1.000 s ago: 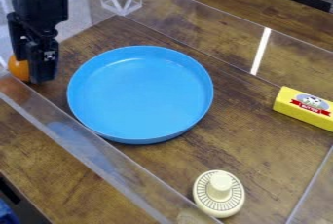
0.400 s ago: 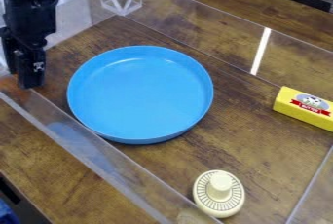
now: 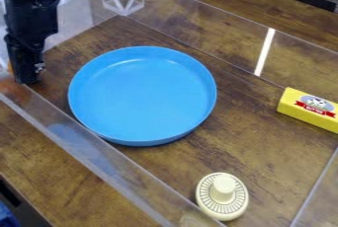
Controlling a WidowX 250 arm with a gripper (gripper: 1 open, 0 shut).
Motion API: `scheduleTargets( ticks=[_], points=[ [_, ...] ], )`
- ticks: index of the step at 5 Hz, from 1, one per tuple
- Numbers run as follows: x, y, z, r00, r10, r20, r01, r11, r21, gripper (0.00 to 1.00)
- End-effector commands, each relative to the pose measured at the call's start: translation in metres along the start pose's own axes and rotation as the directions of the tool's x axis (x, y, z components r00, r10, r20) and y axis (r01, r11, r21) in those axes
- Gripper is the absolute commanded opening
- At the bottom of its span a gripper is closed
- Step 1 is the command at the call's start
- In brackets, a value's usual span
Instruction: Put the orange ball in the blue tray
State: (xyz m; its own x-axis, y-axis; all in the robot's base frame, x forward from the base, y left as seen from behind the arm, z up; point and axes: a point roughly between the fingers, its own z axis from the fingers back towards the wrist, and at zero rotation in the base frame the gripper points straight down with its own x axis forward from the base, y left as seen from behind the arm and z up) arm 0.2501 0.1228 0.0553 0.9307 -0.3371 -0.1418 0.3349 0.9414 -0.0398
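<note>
Our gripper (image 3: 23, 70) is clenched low beside the blue tray (image 3: 199, 113); the orange ball is hidden, so it may slip free.

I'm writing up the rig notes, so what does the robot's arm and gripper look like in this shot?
The arm is black and blocky, entering from the top left corner of the view. Its gripper is also black, with narrow dark fingers pointing down and a small pale marking on one side. No cables or other labels are clear enough to describe.
</note>
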Motion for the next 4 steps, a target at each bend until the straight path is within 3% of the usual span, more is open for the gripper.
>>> scheduleTargets(
  ticks=[1, 4],
  points=[
    [0.008, 0.004, 0.023, 0.999, -0.006, 0.046, 0.004, 0.999, 0.041, 0.00],
    [0.021, -0.015, 0.066, 0.997, -0.054, 0.063, 0.050, 0.996, 0.069, 0.00]
  ],
)
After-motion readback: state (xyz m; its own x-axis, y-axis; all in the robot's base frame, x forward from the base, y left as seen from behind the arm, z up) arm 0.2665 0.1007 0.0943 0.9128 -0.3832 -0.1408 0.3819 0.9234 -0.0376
